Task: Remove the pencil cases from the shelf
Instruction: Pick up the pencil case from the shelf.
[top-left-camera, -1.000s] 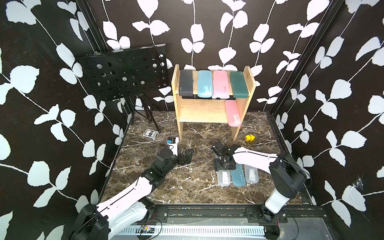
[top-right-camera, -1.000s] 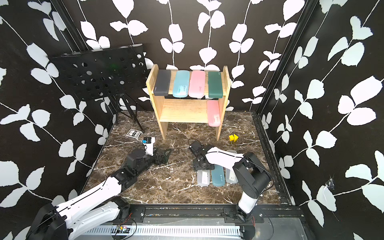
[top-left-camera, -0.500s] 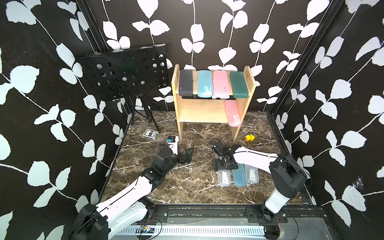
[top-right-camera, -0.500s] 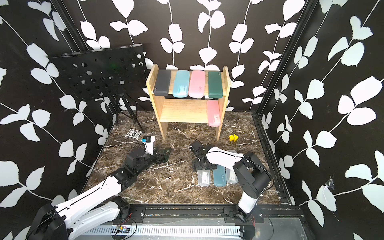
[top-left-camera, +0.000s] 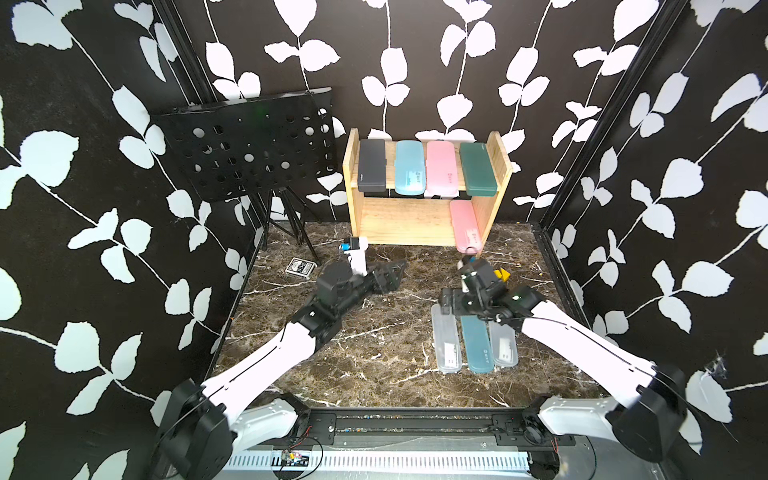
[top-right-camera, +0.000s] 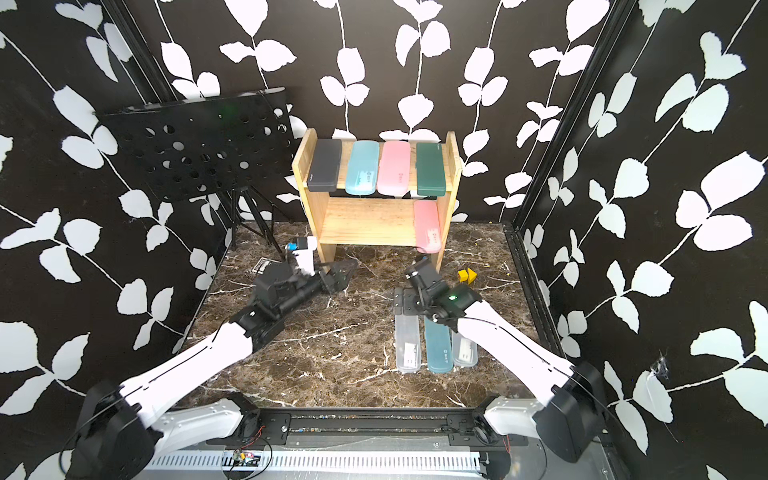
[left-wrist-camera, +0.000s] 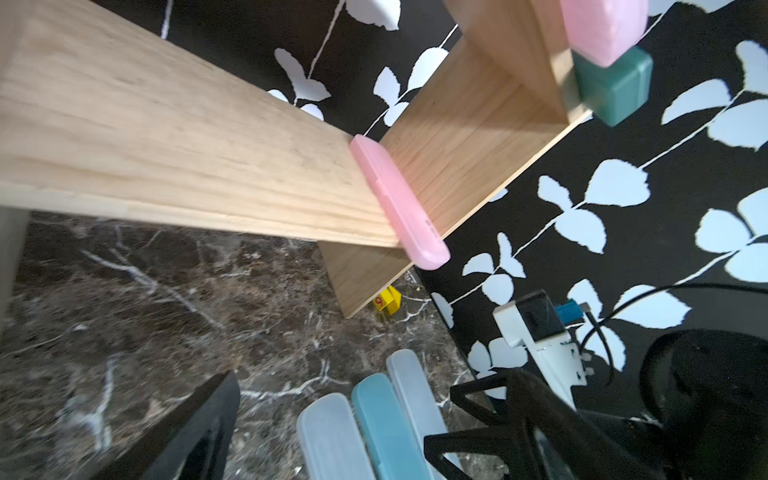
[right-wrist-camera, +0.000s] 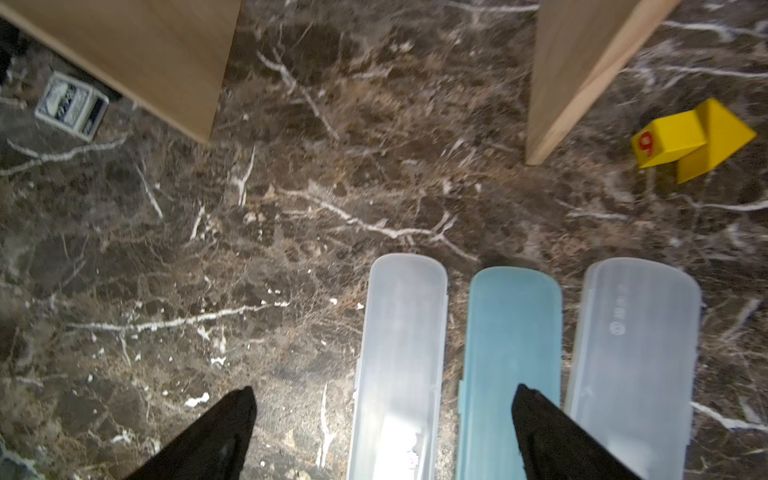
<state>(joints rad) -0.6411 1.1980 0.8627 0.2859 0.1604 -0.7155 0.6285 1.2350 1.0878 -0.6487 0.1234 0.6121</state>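
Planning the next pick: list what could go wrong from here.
The pink case on the lower tier overhangs the shelf edge; a nudge might tip it off. The four top-tier cases sit close side by side, so gripping one may drag a neighbour.

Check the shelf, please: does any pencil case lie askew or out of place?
Yes. The pink case on the lower tier of the shelf juts out past the front edge, its end hanging in the air. Nothing else stands out.
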